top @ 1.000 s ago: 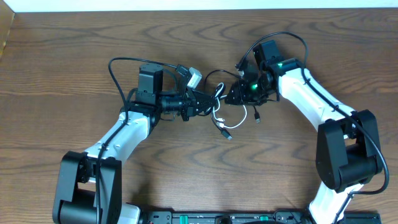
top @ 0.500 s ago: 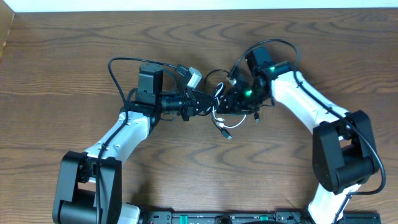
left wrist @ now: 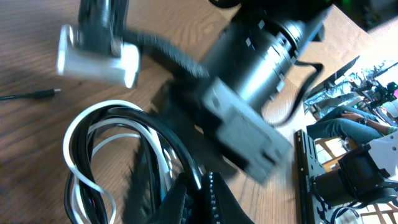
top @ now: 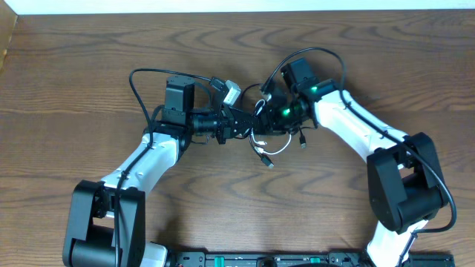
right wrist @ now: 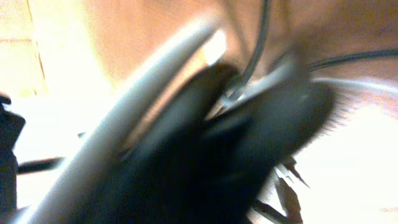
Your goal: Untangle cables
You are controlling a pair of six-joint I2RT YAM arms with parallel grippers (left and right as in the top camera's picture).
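Right tool [top: 269, 119] has advanced to the cables [top: 260, 141] and clamped fully, catch unconfirmed; left tool [top: 249, 127] grips the same tangle. We judge the right tool reopening next.

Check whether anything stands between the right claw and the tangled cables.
Nothing visible does. The right claw is at the cables, opposite the left claw, which meets them from the other side. The right wrist view is too blurred to show a grip.
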